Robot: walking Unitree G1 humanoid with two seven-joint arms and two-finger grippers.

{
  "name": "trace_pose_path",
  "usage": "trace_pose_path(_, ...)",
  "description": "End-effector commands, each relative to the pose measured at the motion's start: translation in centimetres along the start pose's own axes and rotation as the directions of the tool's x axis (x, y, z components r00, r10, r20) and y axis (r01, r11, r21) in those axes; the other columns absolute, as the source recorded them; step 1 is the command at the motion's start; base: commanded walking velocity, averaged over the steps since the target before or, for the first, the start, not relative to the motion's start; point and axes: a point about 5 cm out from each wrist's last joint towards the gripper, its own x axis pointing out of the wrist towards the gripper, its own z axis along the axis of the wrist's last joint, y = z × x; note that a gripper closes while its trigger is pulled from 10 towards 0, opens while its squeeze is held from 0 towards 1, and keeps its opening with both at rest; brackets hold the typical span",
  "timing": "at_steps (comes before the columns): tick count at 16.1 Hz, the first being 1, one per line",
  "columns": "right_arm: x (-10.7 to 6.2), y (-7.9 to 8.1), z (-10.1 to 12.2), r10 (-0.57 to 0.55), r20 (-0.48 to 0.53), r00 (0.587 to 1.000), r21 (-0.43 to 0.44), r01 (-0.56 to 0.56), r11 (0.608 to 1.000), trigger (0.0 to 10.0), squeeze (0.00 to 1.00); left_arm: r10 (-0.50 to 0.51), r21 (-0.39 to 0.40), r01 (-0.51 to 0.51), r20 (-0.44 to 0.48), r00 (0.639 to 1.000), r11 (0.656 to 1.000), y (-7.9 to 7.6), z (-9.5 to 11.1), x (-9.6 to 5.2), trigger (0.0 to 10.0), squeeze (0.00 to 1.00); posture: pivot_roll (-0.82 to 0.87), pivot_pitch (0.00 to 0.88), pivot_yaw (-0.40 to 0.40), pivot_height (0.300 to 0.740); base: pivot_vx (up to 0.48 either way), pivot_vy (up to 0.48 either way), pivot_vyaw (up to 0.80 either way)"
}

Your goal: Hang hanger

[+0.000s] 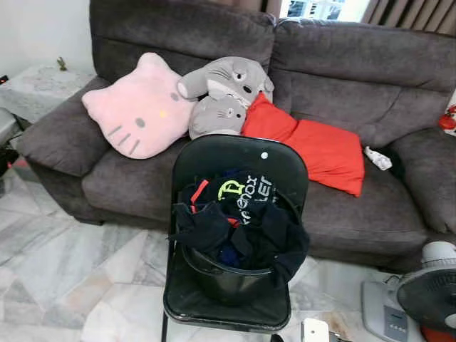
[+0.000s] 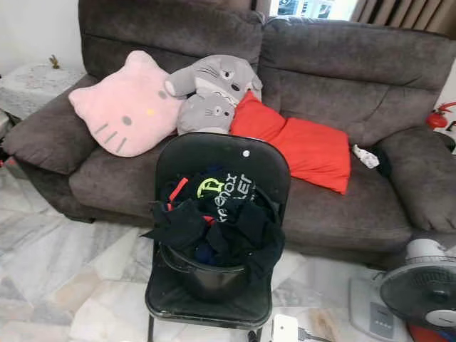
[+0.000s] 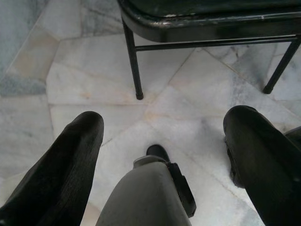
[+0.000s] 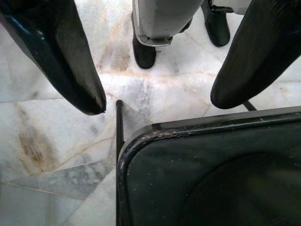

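Cushions are lying along the grey sofa (image 1: 399, 78), pink one (image 1: 139, 107) leftmost, red one (image 1: 320, 146) rightmost. Before it, a bucket of dark clothes (image 1: 235, 228) is sitting on a black chair (image 1: 246, 153); I cannot tell whether it contains a hanger. Left tool (image 3: 160, 136) and right tool (image 4: 157, 94) are both hanging wide open, holding nothing, over marble floor (image 3: 80, 80).

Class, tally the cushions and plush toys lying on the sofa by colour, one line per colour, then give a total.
Pink cushion: 1
Grey plush toys: 2
Red cushion: 1
Total cushions and plush toys: 4
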Motion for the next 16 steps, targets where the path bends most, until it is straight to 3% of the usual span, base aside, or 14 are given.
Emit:
trace_pose_path(1, -0.1, -0.1, -0.1, -0.006, 0.002, 1.0, 0.003, 0.006, 1.0, 10.0, 0.0, -0.094, -0.021, 0.093, -0.099, 0.991, 0.995, -3.4, -2.5, -1.8, 10.0, 0.0, -0.01, 0.103, -0.054, 0.74, 0.0, 0.0, 0.0)
trace_pose_path(4, -0.1, -0.2, -0.1, -0.007, 0.008, 1.0, 0.007, 0.007, 1.0, 10.0, 0.0, -0.088, 0.018, 0.088, -0.046, 0.995, 0.996, -3.4, -2.1, -1.8, 10.0, 0.0, -0.01, 0.104, -0.054, 0.74, 0.0, 0.0, 0.0)
trace_pose_path(5, -0.1, -0.2, -0.1, -0.01, 0.009, 1.0, 0.008, 0.01, 1.0, 10.0, 0.0, 0.011, 0.023, -0.016, 0.205, 0.979, 1.0, 6.6, 4.0, 1.4, 10.0, 0.0, -0.01, 0.104, -0.056, 0.74, 0.0, 0.0, 0.0)
trace_pose_path(6, -0.1, -0.3, -0.1, -0.012, 0.011, 1.0, 0.008, 0.012, 1.0, 10.0, 0.0, 0.033, 0.024, -0.044, 0.352, 0.935, 0.999, 11.0, 7.7, 1.7, 10.0, 0.0, -0.01, 0.105, -0.055, 0.74, 0.0, 0.0, 0.0)
trace_pose_path(8, -0.1, -0.3, -0.1, -0.014, 0.011, 1.0, 0.008, 0.014, 1.0, 10.0, 0.0, 0.016, 0.039, -0.037, 0.446, 0.895, 0.999, 11.1, 9.5, 1.3, 10.0, 0.0, -0.01, 0.104, -0.055, 0.74, 0.0, 0.0, 0.0)
trace_pose_path(9, -0.1, -0.3, -0.1, -0.012, 0.011, 1.0, 0.008, 0.012, 1.0, 10.0, 0.0, 0.006, 0.051, -0.032, 0.453, 0.892, 0.998, 11.0, 9.6, 1.2, 10.0, 0.0, -0.01, 0.104, -0.055, 0.74, 0.0, 0.0, 0.0)
trace_pose_path(11, -0.1, -0.2, -0.1, -0.01, 0.011, 1.0, 0.008, 0.01, 1.0, 10.0, 0.0, -0.024, 0.067, -0.002, 0.397, 0.918, 0.998, 11.2, 8.6, 1.4, 10.0, 0.0, 0.0, 0.105, -0.055, 0.74, 0.0, 0.0, 0.0)
trace_pose_path(13, -0.1, -0.2, -0.1, -0.011, 0.012, 1.0, 0.01, 0.011, 1.0, 10.0, 0.0, -0.078, 0.129, 0.047, 0.25, 0.965, 0.991, 11.0, 6.5, 1.7, 10.0, 0.0, -0.01, 0.102, -0.053, 0.74, 0.0, 0.0, 0.0)
trace_pose_path(16, -0.1, -0.1, 0.0, -0.025, 0.034, 0.999, 0.027, 0.024, 0.999, 10.0, 0.0, -0.066, 0.16, 0.053, 0.082, 0.994, 0.986, 11.1, 4.0, 1.7, 10.0, 0.0, -0.01, 0.1, -0.054, 0.74, 0.0, 0.0, 0.0)
